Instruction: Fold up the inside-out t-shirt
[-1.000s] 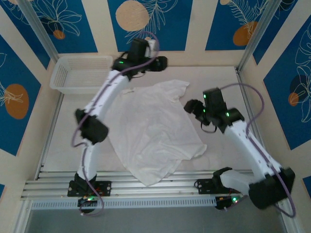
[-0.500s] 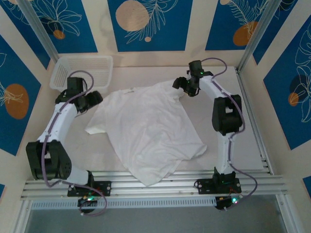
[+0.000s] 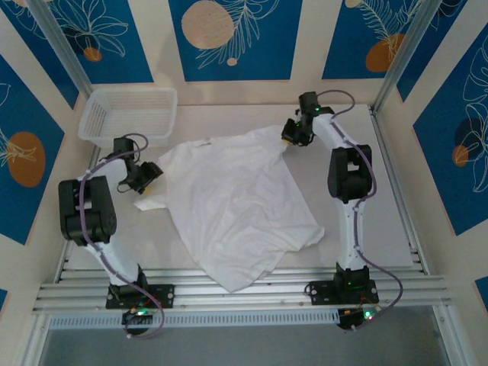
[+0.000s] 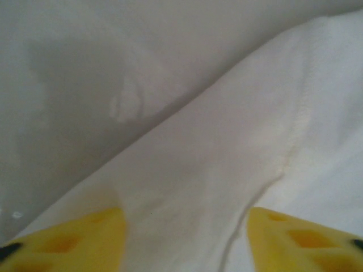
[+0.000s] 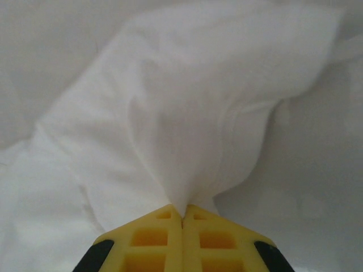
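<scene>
The white t-shirt lies spread and wrinkled across the middle of the table. My left gripper is low over its left sleeve. In the left wrist view its yellow fingers stand apart, open, with the sleeve cloth and a stitched seam lying between them. My right gripper is at the shirt's far right sleeve. The right wrist view has it shut on a pinched fold of the t-shirt, which fans out ahead of the fingertips.
A white mesh basket stands at the back left corner, just behind the left arm. Bare table lies right of the shirt. Aluminium rails run along the near edge, and the shirt's hem hangs over them.
Both arms swung out to the shirt's sleeves. The left gripper came down onto the left sleeve and its fingers narrowed. The right gripper reached the far right sleeve and shut on the cloth.
</scene>
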Controlling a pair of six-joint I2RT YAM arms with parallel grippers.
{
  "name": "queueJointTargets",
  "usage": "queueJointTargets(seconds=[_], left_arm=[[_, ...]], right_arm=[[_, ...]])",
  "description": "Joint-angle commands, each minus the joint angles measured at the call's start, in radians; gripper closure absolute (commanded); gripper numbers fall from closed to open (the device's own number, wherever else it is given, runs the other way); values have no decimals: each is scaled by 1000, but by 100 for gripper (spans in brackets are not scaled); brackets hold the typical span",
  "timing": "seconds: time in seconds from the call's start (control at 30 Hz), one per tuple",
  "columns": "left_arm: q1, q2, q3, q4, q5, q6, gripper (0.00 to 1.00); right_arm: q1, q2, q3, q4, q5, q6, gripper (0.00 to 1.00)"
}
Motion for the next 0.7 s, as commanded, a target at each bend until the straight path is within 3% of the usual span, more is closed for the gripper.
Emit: queueJointTargets(seconds=[0.0,0.07,0.1,0.37,0.4,0.5,0.6,0.67], left_arm=[[-32,64,34,74,137,-20,76],[-74,106,87,76,173,-6,96],[-101,124,120,71,172,-1,100],[-261,288,485,39,48,-34,100],[-273,318,545,30,36,-40,100],[-299,341,626,79,10,-49,100],[-309,279,617,133,-13,-48,92],[-310,217,583,161,-19,-39,84]], right_arm=[[-102,-109,-13,-18,19,9,100],[-149,-111,-7,-32,31,15,100],[-175,-111,-3,-36,36,20,100],[-338,-66,41,-42,51,82,100],[-347,-47,68,-58,31,72,94],[-356,-2,186,-180,1,44,51],[-355,-85,149,-215,-21,22,37],[-357,-200,15,-161,-52,28,36]])
